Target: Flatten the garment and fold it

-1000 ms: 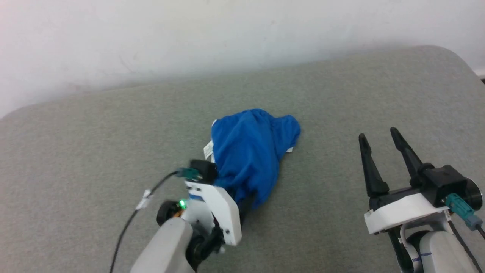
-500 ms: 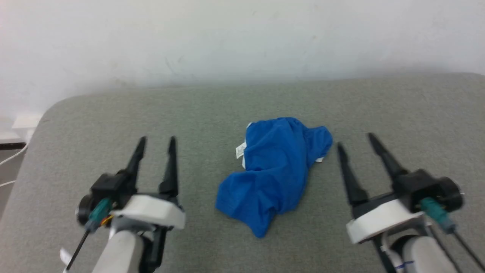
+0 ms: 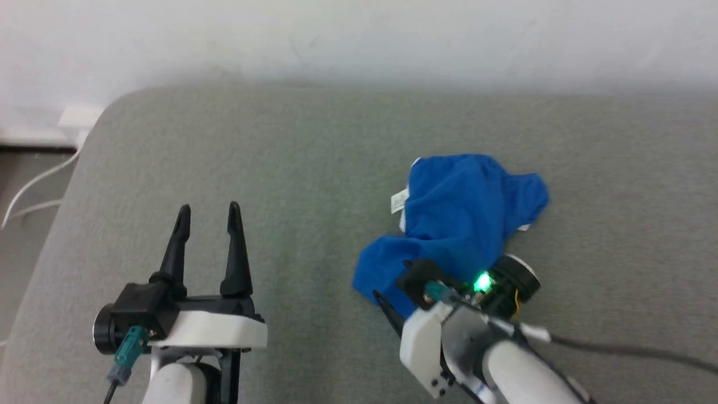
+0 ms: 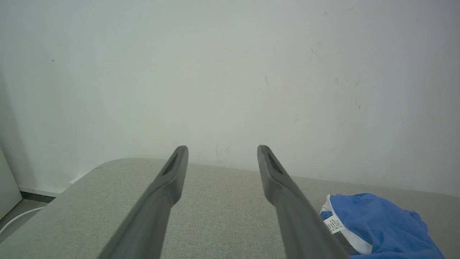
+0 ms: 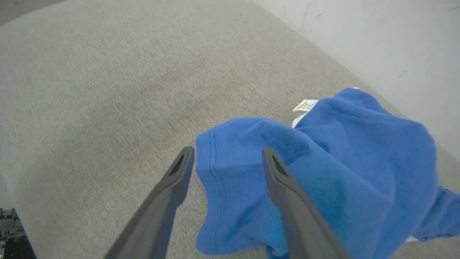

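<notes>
The garment is a bright blue crumpled heap on the grey padded surface, with a small white tag on its left side. My right gripper is at the heap's near left edge. In the right wrist view the right gripper is open, and its two fingers straddle the stitched hem of the garment. My left gripper stands open over bare surface, well left of the heap. The left wrist view has the left gripper open toward the wall and the garment at lower right.
A white wall runs behind the surface. The surface's rounded left corner drops to the floor, where white cables lie. Bare grey surface lies all around the heap.
The head camera has panned. The left gripper let go of the garment's near edge and drew back to the left, open. The right gripper then swung in to that near edge.
</notes>
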Controlling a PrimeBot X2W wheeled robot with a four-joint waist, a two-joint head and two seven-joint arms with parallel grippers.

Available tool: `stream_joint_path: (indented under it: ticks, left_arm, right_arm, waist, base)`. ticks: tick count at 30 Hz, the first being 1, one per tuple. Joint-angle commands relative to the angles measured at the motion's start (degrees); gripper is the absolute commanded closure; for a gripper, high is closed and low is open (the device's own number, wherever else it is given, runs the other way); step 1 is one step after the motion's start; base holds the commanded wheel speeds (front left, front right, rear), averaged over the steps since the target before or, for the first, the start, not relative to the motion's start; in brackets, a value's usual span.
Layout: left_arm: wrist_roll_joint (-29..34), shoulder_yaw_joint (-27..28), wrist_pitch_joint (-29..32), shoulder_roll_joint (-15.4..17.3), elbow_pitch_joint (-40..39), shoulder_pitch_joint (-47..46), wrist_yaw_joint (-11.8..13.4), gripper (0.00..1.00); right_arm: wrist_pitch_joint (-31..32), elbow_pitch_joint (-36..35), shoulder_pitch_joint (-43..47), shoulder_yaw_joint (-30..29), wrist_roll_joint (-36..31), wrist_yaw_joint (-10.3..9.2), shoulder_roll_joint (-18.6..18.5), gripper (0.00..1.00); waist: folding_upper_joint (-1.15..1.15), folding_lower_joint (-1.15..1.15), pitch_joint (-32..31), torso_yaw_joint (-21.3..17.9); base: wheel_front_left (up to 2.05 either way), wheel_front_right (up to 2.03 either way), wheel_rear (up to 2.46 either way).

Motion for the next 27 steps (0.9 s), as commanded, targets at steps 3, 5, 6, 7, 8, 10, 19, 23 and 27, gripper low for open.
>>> stream_joint_path:
  ticks: [3,5,6,7,8,10,19,23,27]
  left_arm:
    - [0.3,0.59,-0.26,-1.26,0.3,-1.91,-1.39,0.0]
    - [0.36,0.58,-0.26,-1.67,0.73,-2.49,-1.68,0.0]
    - [0.26,0.61,-0.26,-1.82,0.88,-2.81,-1.78,0.0]
    - [0.06,0.67,-0.26,-1.93,1.05,-3.12,-1.92,0.0]
    - [-0.08,0.68,-0.27,-2.0,1.22,-3.38,-2.06,0.0]
    - [-0.21,0.62,-0.27,-2.09,1.47,-3.69,-2.28,0.0]
    - [-0.57,0.39,-0.27,-2.15,2.63,-2.58,-1.24,0.0]
    - [-0.13,0.98,-0.27,-2.16,3.05,-1.52,-1.37,0.0]
    - [0.61,1.88,-0.27,-2.16,3.11,-0.5,-1.87,0.0]
  right_arm:
    - [7.1,4.66,-4.95,1.87,0.27,-0.12,-0.55,0.0]
    - [11.02,7.18,-6.74,2.52,0.55,-0.12,-0.71,0.0]
    - [12.92,8.24,-7.46,2.99,0.76,-0.12,-0.86,0.0]
    - [14.56,9.14,-8.04,3.43,1.24,-0.12,-0.99,0.0]
    - [16.27,9.96,-8.48,3.84,1.69,-0.12,-1.19,0.0]
    - [20.15,11.32,-8.66,4.74,3.07,-0.12,-1.61,0.0]
    - [17.94,6.38,-7.68,2.14,7.79,-0.12,-1.78,1.0]
    - [10.65,-1.1,-5.63,-4.04,10.16,-0.12,-0.16,1.0]
    - [5.4,-10.14,-2.53,-14.1,10.2,-0.12,0.65,1.0]
  waist:
    - [0.0,-0.01,5.93,5.93]
    - [0.0,-0.01,6.92,7.23]
    - [0.0,-0.01,7.41,7.86]
    - [0.0,-0.01,7.79,8.41]
    - [0.0,-0.01,8.05,8.88]
    - [0.0,-0.01,8.2,9.49]
    - [0.0,-0.01,5.72,8.12]
    - [0.0,-0.01,3.3,5.7]
    - [0.0,-0.01,1.26,3.01]
  base:
    - [0.0,0.0,0.0]
    - [0.0,0.0,0.0]
    - [0.0,0.0,0.0]
    - [0.0,0.0,0.0]
    - [0.0,0.0,0.0]
    - [0.0,0.0,0.0]
    - [0.0,0.0,0.0]
    - [0.0,0.0,0.0]
    - [0.0,0.0,0.0]
